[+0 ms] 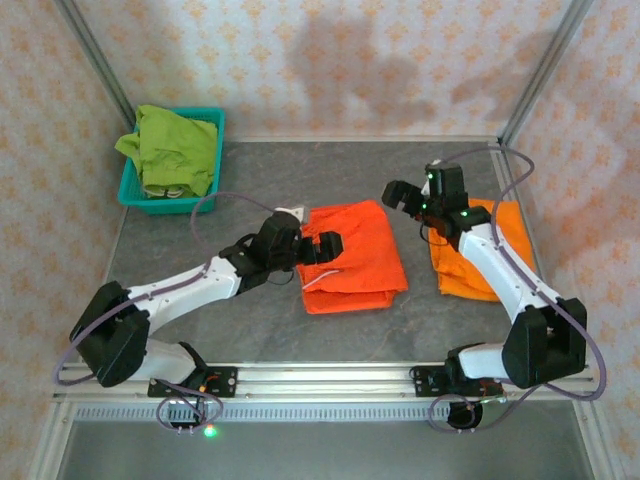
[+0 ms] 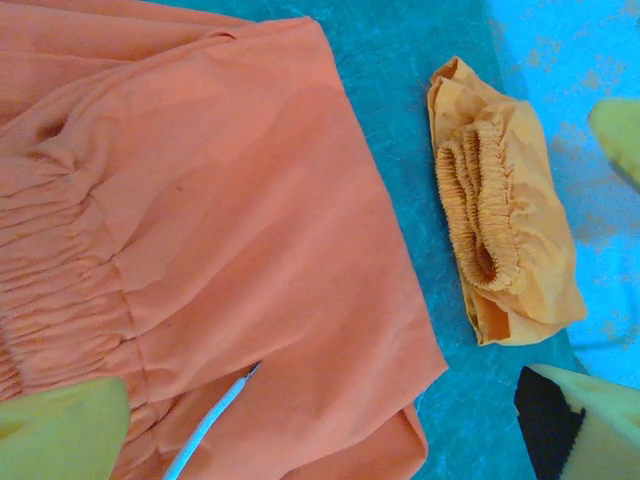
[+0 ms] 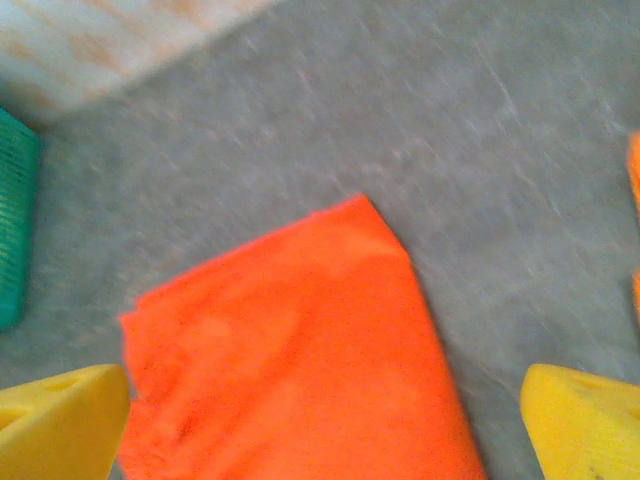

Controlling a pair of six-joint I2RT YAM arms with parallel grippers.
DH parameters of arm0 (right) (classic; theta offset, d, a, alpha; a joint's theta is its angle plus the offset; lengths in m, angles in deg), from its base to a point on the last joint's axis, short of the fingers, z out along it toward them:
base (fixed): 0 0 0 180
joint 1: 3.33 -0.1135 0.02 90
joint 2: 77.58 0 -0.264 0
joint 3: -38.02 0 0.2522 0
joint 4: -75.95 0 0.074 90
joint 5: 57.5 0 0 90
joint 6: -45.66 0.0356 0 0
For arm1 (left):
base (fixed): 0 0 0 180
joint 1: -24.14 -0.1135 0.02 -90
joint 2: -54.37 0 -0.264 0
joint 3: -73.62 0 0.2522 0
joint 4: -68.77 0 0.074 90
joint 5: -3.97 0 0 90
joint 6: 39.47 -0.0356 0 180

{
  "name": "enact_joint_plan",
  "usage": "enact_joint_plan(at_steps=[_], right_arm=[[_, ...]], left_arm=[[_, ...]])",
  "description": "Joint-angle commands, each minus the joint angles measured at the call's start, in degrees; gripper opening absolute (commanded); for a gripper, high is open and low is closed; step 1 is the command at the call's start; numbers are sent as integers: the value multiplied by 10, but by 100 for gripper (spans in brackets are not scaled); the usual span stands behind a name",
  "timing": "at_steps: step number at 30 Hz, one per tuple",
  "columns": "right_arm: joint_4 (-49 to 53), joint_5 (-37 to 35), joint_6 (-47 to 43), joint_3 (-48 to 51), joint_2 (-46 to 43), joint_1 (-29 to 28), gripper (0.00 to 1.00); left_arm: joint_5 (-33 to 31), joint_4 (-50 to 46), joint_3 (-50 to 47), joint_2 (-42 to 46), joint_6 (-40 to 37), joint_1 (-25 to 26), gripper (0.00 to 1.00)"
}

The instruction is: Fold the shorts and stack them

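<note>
Jaws wide and empty, the left gripper hovers over the gathered-waist left edge of bright orange fabric shorts, which lie folded at the centre of the grey table, long axis near-to-far. The right gripper, equally wide, hangs beside paler orange folded shorts on the right. Lime green shorts wait in the teal mesh basket, far left; nothing is stacked.

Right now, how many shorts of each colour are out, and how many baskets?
Orange shorts: 2, one in the middle, one on the right
Green shorts: 1
Basket: 1
Total: 4
</note>
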Motion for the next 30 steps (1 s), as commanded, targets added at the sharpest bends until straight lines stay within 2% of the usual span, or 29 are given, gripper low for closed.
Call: enact_joint_plan(at_steps=[1, 8, 11, 15, 20, 30], right_arm=[[49, -13, -29, 30, -9, -1, 100], [80, 44, -70, 18, 30, 0, 100], [105, 49, -80, 1, 62, 4, 94], [117, 93, -82, -17, 112, 8, 89], [103, 144, -83, -33, 164, 8, 82], [47, 200, -44, -35, 246, 8, 70]], left_arm=[[11, 3, 22, -52, -12, -5, 100], [4, 40, 18, -143, -18, -12, 100], [4, 31, 19, -164, -36, -30, 100], [12, -5, 35, -181, -85, -64, 100], [-2, -63, 71, -195, -171, -68, 100], [15, -34, 58, -204, -164, -68, 100]])
